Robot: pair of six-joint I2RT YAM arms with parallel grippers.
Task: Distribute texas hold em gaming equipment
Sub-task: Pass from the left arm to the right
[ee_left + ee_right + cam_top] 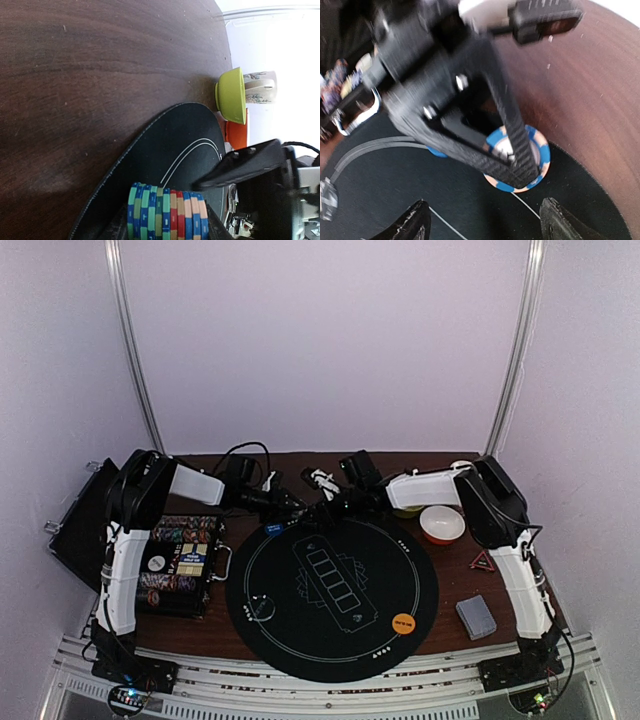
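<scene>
Left gripper (167, 222) around chip stack (165, 207); chips (187, 530) in open case (72, 538).

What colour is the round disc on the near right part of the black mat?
The disc is orange, seen best in the top external view.

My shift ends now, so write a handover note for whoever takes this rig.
Left claw: shut on a stack of striped round poker chips at the round black mat's far edge.
Right claw: open, empty, facing it.
Done: orange disc and blue disc lie on the mat.
Grey-blue card deck and red triangle sit on the table, right of it; more chips in the open case on the left.
Left: set the stack down, deal cards.
</scene>
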